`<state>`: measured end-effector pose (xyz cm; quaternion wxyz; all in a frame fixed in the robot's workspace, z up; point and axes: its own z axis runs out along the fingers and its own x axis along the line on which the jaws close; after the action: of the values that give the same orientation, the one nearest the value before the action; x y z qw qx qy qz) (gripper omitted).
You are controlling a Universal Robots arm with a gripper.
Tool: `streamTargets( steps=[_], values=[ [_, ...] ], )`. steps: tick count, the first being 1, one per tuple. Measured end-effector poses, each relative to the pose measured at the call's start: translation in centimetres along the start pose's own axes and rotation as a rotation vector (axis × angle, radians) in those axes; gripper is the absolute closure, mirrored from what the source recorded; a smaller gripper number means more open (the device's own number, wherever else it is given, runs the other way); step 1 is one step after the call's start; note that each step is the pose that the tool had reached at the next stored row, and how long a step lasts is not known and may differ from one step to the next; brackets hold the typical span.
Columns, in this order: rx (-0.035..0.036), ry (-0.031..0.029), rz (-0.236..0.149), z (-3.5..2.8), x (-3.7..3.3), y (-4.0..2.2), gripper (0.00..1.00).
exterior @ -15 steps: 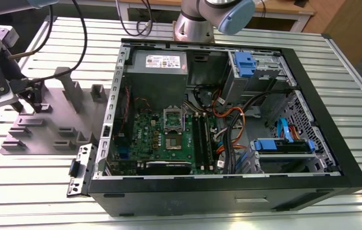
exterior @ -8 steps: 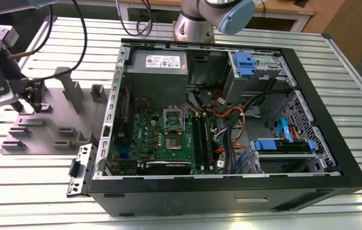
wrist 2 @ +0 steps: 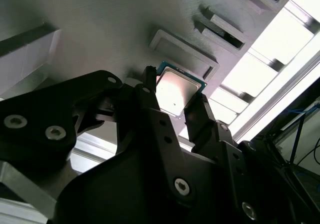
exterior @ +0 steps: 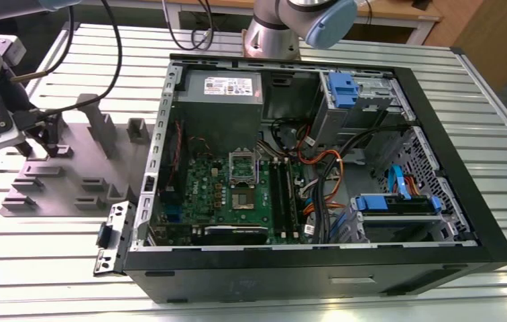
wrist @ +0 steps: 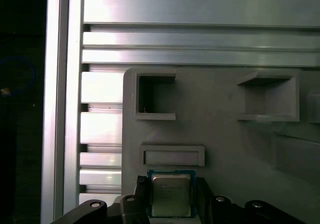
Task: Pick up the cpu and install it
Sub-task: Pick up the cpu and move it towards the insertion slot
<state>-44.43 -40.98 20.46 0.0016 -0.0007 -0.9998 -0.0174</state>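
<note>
Operator: Which step am I on?

Spotter: The picking-up step, I think. Your gripper is down at the grey tray. It is near the tray's edge farthest from the computer case, on the exterior view's left.

Operator: Where is the cpu?

Spotter: Right between the fingers. In both wrist views the cpu has one dark finger against each side, with its silver top showing. It is just beside a shallow pocket in the tray, close to that same edge.

Operator: Do I have hold of it?

Spotter: It looks so. The gripper is nearly closed, only as wide as the chip, and pinches it by two edges. I can't tell if the chip is off the tray yet.

Operator: How far along is the job?

Spotter: Early, I'd say. The green board inside the case is well apart from the chip, and the putting-in is not done.

Operator: What does my next move need?

Spotter: My guess is a slow, level one. The chip is thin and held by its edges only, so a tilt or a bump could make it slip. Tall grey blocks stand on the tray between you and the case, so you need room over them.
</note>
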Motion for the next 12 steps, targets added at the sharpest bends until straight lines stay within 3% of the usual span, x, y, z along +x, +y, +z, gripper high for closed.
streamTargets(
  steps=[12],
  values=[
    [0.0000, 0.0000, 0.000, -0.69, 0.00, 0.03, 0.53]
  ],
)
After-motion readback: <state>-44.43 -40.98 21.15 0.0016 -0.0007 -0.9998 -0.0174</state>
